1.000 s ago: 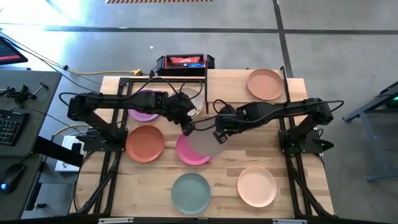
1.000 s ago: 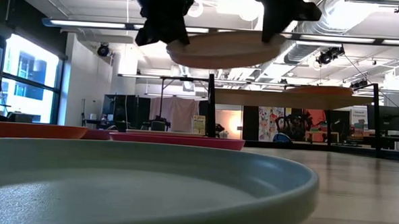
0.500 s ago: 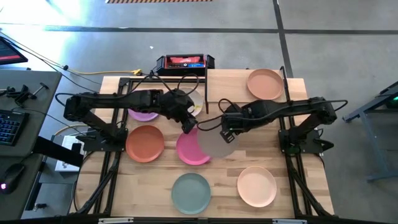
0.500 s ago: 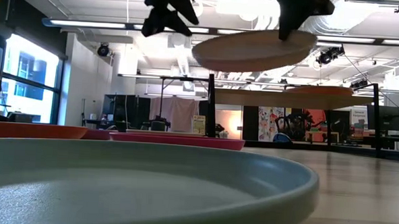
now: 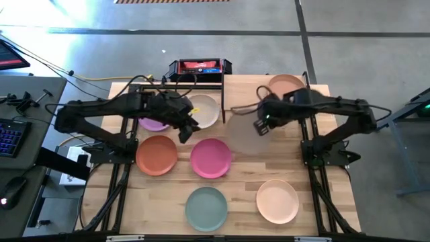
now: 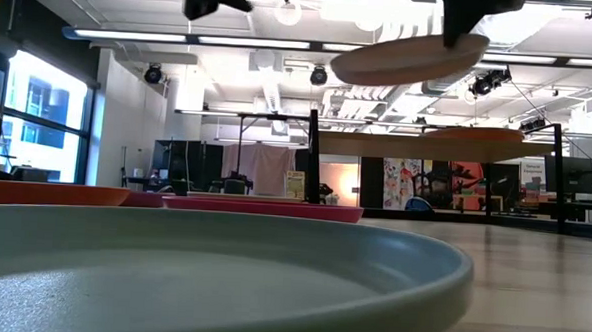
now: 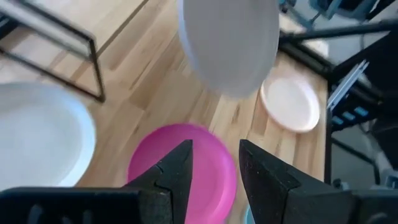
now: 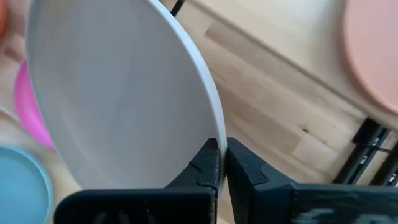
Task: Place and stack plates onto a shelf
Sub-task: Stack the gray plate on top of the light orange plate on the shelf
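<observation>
Right claw (image 8: 221, 163) pinching grey-beige plate (image 5: 243, 134) aloft beside shelf (image 5: 265, 101); left claw (image 7: 213, 163) spread above pink plate (image 5: 211, 158).

1. The wooden slatted table (image 5: 336, 202) is carrying six plates directly on its top.
2. A teal plate (image 5: 206, 208) and a peach plate (image 5: 277, 200) are lying side by side, apart, along the near edge.
3. An orange plate (image 5: 156, 154) and a pink plate (image 5: 211, 158) are sitting near each other in the middle row.
4. A purple plate (image 5: 156, 126) is lying behind the orange one, partly covered.
5. A white plate (image 5: 207, 111) is resting flat just beside the shelf.
6. The shelf (image 5: 242, 91), a light-wood platform on thin black posts, is standing at the far edge.
7. A tan plate (image 5: 285, 84) is lying flat on the shelf, toward its right end.
</observation>
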